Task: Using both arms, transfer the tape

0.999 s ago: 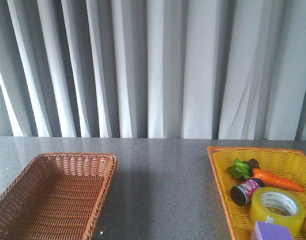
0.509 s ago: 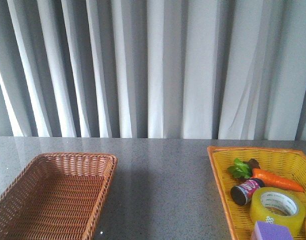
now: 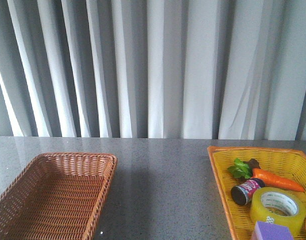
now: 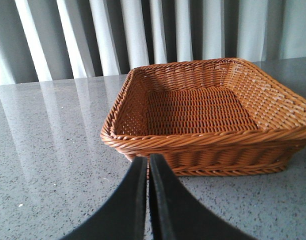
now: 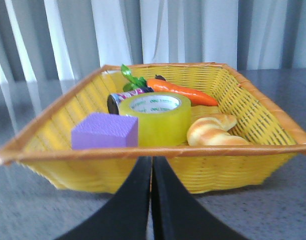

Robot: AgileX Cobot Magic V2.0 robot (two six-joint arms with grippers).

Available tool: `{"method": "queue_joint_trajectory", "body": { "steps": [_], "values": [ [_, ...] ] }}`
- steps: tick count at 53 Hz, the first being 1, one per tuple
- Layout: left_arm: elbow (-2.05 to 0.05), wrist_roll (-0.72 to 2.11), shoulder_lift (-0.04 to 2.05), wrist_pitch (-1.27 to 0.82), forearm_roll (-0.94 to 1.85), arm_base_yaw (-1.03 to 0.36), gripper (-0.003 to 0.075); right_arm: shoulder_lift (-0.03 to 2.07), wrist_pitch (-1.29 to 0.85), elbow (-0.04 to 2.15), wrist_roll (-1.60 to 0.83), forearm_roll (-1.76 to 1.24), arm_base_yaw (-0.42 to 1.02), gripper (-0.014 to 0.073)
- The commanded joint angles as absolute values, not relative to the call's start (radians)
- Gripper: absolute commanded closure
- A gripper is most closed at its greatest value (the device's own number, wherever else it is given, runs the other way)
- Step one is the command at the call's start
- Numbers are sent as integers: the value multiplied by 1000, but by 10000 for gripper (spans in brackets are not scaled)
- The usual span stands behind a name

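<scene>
The tape (image 3: 277, 210), a wide yellow roll with a white printed core, lies flat in the yellow basket (image 3: 220, 172) at the right; it also shows in the right wrist view (image 5: 155, 118). My right gripper (image 5: 151, 161) is shut and empty, just outside the near wall of the yellow basket (image 5: 143, 170), low over the table. My left gripper (image 4: 148, 161) is shut and empty, just in front of the near wall of the brown wicker basket (image 4: 203, 145). Neither arm shows in the front view.
The brown basket (image 3: 58, 195) at the left is empty. In the yellow basket lie a purple block (image 5: 105, 131), a croissant (image 5: 210, 131), a carrot (image 5: 180, 91), a dark can with pink label (image 3: 247, 190) and green leaves (image 3: 239, 169). Grey curtains hang behind the grey table.
</scene>
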State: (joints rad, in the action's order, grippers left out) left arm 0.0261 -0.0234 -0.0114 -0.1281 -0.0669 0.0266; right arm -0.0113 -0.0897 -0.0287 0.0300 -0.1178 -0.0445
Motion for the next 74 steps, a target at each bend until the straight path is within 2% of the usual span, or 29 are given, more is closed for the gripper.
{"method": "queue_joint_trajectory", "body": {
  "steps": [1, 12, 16, 25, 33, 48, 57, 74],
  "values": [
    [2, -105, -26, 68, -8, 24, 727, -24, 79, -33, 83, -222, -46, 601],
    [-14, -209, -25, 467, 47, 24, 727, -17, 204, 125, 43, -154, -46, 601],
    [-60, -205, -12, 502, 46, 24, 727, 22, 233, 227, 29, -80, -46, 601],
    [-282, -52, 152, 359, 33, 24, 727, 242, 160, 480, 43, 41, -46, 601],
    [-533, -25, 391, 257, 38, 15, 727, 483, -20, 743, 47, 43, -45, 601],
    [-968, -7, 752, -84, 39, -13, 727, 912, -397, 1101, 43, 41, 12, 601],
    [-1125, -33, 897, -292, 38, -12, 727, 1039, -463, 1158, 45, 46, 12, 601],
    [-1136, -36, 974, -283, 38, -12, 727, 1088, -462, 1155, 46, 42, 12, 601]
  ]
}}
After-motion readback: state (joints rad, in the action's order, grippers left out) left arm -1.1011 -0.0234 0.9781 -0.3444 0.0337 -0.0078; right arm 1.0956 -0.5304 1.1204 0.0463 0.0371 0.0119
